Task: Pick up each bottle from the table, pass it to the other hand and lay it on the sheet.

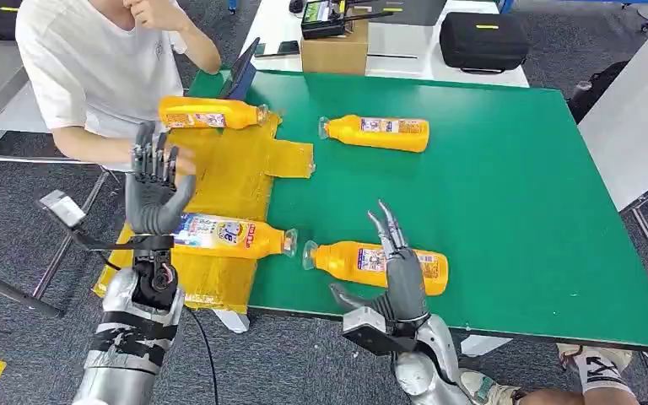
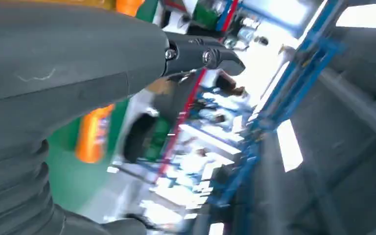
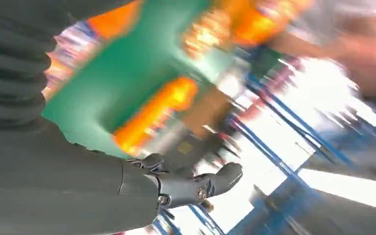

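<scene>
Head view: my right hand (image 1: 401, 278) hovered open, low centre, over a bottle (image 1: 377, 262) lying on the green counter (image 1: 506, 211), poised to grasp. My left hand (image 1: 156, 190) waited open above the yellow sheet (image 1: 236, 173), at left, already bearing two bottles.

The bottles (image 1: 377, 132) are shiny orange plastic. The sheet (image 1: 234, 173) looks like crinkly yellow plastic. The table (image 1: 506, 194) top is flat, dull green.

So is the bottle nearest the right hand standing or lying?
Lying. That bottle rests on its side on the green table, cap end pointing toward the yellow sheet; the right hand hovers open over it.
</scene>
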{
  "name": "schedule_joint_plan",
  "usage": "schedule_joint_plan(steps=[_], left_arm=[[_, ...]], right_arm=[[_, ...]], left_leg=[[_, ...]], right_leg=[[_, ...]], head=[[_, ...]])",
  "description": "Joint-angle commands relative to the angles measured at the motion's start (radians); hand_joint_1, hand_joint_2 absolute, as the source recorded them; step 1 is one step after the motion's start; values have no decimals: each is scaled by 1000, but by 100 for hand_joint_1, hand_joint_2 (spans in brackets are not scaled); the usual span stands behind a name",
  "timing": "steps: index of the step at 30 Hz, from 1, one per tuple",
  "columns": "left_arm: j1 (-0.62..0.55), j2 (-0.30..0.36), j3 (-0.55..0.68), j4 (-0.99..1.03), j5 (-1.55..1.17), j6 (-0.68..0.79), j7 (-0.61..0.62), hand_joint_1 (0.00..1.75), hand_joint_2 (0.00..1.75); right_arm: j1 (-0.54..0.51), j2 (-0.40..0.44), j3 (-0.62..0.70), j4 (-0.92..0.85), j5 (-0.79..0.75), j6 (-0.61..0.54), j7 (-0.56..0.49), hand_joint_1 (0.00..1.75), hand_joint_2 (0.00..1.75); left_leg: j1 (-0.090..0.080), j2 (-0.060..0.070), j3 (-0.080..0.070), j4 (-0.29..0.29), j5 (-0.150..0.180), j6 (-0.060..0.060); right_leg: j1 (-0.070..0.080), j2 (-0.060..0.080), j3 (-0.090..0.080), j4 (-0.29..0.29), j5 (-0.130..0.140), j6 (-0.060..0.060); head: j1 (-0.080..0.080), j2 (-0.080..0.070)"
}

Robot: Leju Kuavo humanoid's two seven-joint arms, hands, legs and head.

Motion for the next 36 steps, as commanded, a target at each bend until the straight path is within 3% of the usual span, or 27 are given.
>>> schedule_joint_plan(steps=[1,5,14,24,36], left_arm=[[161,-22,46,-205,1,-20,-11,0,175],[176,-18,11,-240,-20,-35,-28,0,175],[174,-13,-1,-224,-31,-39,-28,0,175],[222,-21,40,-239,-56,-49,-26,0,175],[222,-22,42,-240,-57,-49,-26,0,175]], right_arm=[[-89,-65,-98,262,143,22,107,0,175],[-119,-70,-120,291,180,97,152,0,175],[-176,-59,-114,388,254,76,197,0,175],[-223,-105,-31,402,463,129,379,0,175],[-213,-104,-29,384,468,134,386,0,175]], left_leg=[[0,1,4,-1,-1,0],[0,-1,3,0,-2,-1],[1,0,4,0,-2,-1],[1,1,5,-1,-2,-1],[0,-1,3,0,-1,-1]], right_leg=[[0,0,3,-2,-1,-1],[1,1,4,-1,-1,-1],[1,0,4,-2,-1,-2],[1,1,5,-2,-1,-2],[1,0,3,-1,-1,-1]], head=[[0,0],[0,0],[0,0],[0,0],[0,0]])
